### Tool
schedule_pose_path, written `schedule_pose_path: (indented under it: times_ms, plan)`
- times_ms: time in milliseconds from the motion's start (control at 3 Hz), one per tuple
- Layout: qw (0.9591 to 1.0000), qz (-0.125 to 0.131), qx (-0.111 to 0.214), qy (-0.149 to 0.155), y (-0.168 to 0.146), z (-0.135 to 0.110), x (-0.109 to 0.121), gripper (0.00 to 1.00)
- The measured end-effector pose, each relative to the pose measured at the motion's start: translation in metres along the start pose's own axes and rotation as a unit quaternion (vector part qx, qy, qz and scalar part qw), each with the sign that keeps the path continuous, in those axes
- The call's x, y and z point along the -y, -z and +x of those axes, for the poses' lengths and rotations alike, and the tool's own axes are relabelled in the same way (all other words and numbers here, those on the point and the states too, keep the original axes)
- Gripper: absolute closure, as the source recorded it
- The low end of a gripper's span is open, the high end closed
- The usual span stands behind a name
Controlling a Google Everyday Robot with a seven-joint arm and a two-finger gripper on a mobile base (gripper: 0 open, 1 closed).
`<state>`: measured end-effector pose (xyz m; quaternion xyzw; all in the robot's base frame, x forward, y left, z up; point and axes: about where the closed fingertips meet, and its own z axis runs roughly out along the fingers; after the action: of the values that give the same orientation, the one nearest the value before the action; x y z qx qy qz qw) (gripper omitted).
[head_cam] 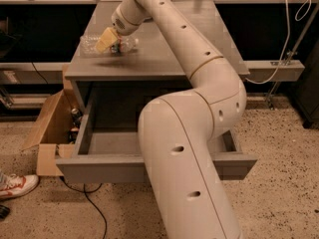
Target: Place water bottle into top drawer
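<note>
One pale robot arm (199, 133) fills the middle of the single camera view, rising from the lower foreground, bending at a thick elbow and reaching back and left to the top of a grey cabinet (199, 44). At its far end the gripper (110, 40), with yellowish tips, sits on the water bottle (89, 45), which lies on its side near the cabinet top's left front corner. The bottle's clear ribbed body sticks out to the left of the pincer and a shorter stretch shows to its right. Whether the pincer is clamped on the bottle or merely set over it cannot be told. A dark band shows on the bottle just under the pincer, its colours and any print too small to read. Below the pincer and nearer the camera, the top drawer (99, 168) stands pulled well out of the cabinet, and the floor of its left part lies bare. The arm covers its middle and the centre of its front panel. Down and to the left of the pincer, an open cardboard box (47, 133) stands against the cabinet's side on the speckled floor (279, 193). A red-and-white shoe (15, 185) lies lower left, a dark cable (89, 203) trails beneath the drawer front, and a white cable (286, 39) hangs far to the pincer's right.
</note>
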<state>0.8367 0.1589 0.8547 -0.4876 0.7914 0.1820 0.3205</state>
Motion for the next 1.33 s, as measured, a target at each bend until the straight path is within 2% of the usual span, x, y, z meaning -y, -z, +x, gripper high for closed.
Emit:
schedule_pose_path:
  times_ms: [333, 667, 1000, 1333]
  plan:
    - [0.9999, -0.007, 0.009, -0.007, -0.005, 0.002, -0.002, 0.48]
    - [0.9997, -0.011, 0.02, 0.003, 0.002, 0.004, -0.004, 0.72]
    - [0.9991, -0.015, 0.031, 0.024, 0.049, 0.026, -0.011, 1.0]
    - [0.9988, -0.005, 0.039, 0.029, 0.084, 0.047, -0.019, 1.0]
